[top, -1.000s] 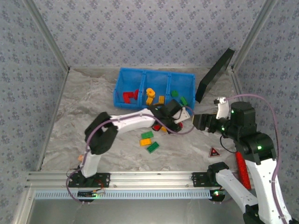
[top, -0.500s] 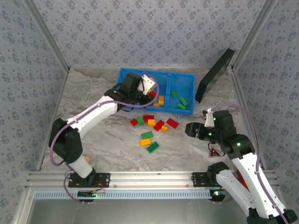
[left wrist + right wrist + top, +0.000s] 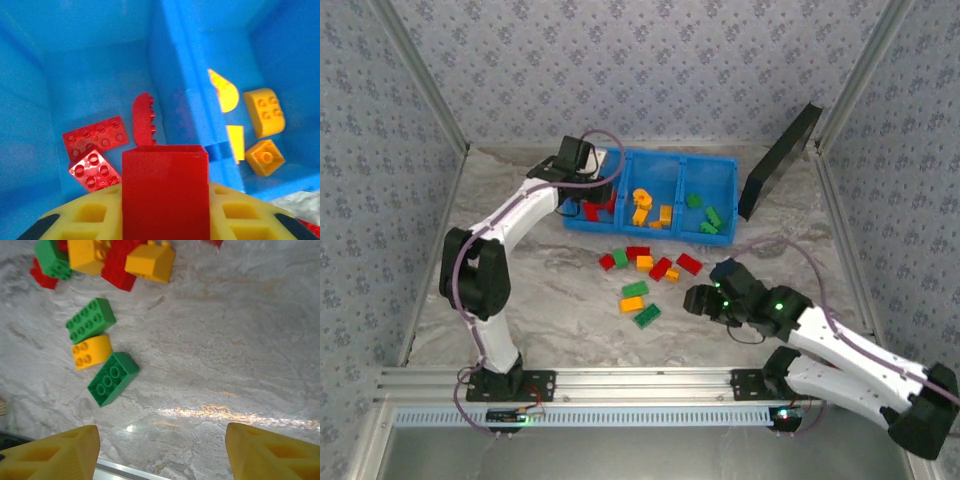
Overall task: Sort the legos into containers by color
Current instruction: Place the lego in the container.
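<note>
The blue bin (image 3: 652,156) stands at the back with three compartments: red legos on the left, yellow-orange in the middle, green on the right. My left gripper (image 3: 588,182) hangs over the left compartment, shut on a red brick (image 3: 165,192). Below it lie three red legos (image 3: 95,137), and across the wall (image 3: 180,107) are yellow-orange ones (image 3: 264,112). Loose legos (image 3: 645,263) in all three colors lie on the table in front of the bin. My right gripper (image 3: 696,300) is open just right of them. A green brick (image 3: 113,378) lies ahead of its fingertips (image 3: 52,452), with nothing between them.
A black flat panel (image 3: 780,158) leans against the back right corner, close to the bin's right end. An aluminium rail (image 3: 640,381) runs along the near edge. Patterned walls close in the left, back and right sides.
The left arm has carried the red brick from the loose pile back and left to above the bin's left compartment. The right arm has dropped low and moved left toward the loose legos.
</note>
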Robot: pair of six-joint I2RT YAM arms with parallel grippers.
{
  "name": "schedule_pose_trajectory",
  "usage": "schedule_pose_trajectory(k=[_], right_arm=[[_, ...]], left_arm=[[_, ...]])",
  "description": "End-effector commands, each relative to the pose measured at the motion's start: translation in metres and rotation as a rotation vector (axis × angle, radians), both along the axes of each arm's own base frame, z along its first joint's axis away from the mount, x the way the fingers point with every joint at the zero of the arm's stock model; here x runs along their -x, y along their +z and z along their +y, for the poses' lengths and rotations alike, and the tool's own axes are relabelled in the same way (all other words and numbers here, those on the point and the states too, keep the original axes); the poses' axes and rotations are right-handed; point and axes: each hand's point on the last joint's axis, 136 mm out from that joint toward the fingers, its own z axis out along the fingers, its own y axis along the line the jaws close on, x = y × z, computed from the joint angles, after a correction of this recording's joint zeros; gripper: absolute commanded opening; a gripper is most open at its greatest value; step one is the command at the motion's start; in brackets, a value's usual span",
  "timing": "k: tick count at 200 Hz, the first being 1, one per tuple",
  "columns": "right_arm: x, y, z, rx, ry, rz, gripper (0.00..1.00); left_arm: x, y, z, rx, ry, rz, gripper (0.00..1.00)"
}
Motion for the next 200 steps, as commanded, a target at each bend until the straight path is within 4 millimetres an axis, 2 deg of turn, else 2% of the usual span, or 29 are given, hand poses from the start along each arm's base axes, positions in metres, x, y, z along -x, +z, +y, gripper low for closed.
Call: schedule_pose_trajectory(k=[1,53,88,106,123,151,200], right_arm=[[-0.012,-0.005,0.012,0.004,-0.108,-0.008,0.70],[-0.010,-0.018,0.060,0.009,-0.163,0.020,0.70],[-0.010,-0.026,0.073,0.018,-0.237,0.074,0.72],[-0.009,-0.032,0.078,0.019,-0.270,0.104,0.74],[-0.008,-0.036,0.086,0.005,-0.300,0.119,0.74],[-0.009,-0.040,0.092,0.004,-0.343,0.121,0.73],[-0.012,-0.045,0.108,0.019,-0.351,0.136,0.74]], left_arm=[[-0.006,-0.009,0.008,-0.029,0.041,0.039,0.19],[-0.021,-0.044,0.030,-0.157,0.077,0.096,0.23],[-0.026,-0.057,0.031,-0.180,0.067,0.117,0.30],[-0.025,-0.060,0.031,-0.179,0.059,0.117,0.37],[-0.024,-0.058,0.030,-0.176,0.051,0.106,0.44],[-0.021,-0.042,0.023,-0.120,0.025,0.070,0.54],[-0.015,-0.018,0.010,-0.017,-0.010,0.032,0.57]])
